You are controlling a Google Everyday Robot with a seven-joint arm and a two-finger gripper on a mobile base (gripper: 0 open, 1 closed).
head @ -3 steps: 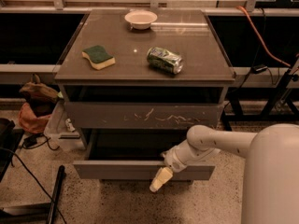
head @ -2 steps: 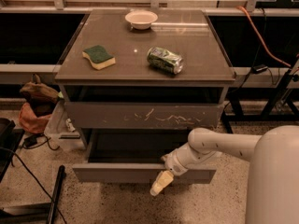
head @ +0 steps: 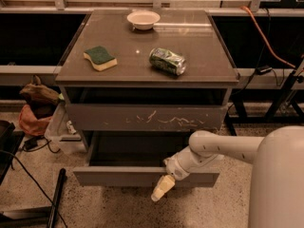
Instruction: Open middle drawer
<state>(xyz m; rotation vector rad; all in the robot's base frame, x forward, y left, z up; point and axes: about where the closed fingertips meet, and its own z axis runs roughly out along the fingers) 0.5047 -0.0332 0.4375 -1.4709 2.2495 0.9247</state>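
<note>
— Where's the gripper?
— The gripper [head: 162, 188] hangs low in front of the cabinet, its pale yellow tip slanting down and toward the left of the view, over the speckled floor [head: 118, 208]. The white arm [head: 223, 145] runs from it up and to the right, to the robot's bulky white body.
— Clenched or released?
— I cannot tell, nor whether it grasps anything.
— And the middle drawer?
— The middle drawer [head: 118, 176] is right behind the gripper. It stands pulled out of the cabinet, its plain grey-brown front reaching mostly left of the gripper and a little right of it. The wrist crosses that front near its right end, and the tip drops below its lower edge. Touching or just in front, I cannot say.
— What's above the gripper?
— Above and farther back there is a dark gap showing the drawer's inside, then a taller front [head: 142, 117] marked with white scratches. Higher up is the cabinet top [head: 128, 42].
— Anything on it?
— Three things, all well above and beyond the gripper. A crushed green can [head: 167, 61] lies on its side almost in line with it. A sponge [head: 99, 58], green over yellow, sits left of the can. A white bowl [head: 143, 19] stands near the far edge.
— And down at the gripper's level?
— Far to its left, a reddish bag [head: 33, 120] sits on the floor.
</note>
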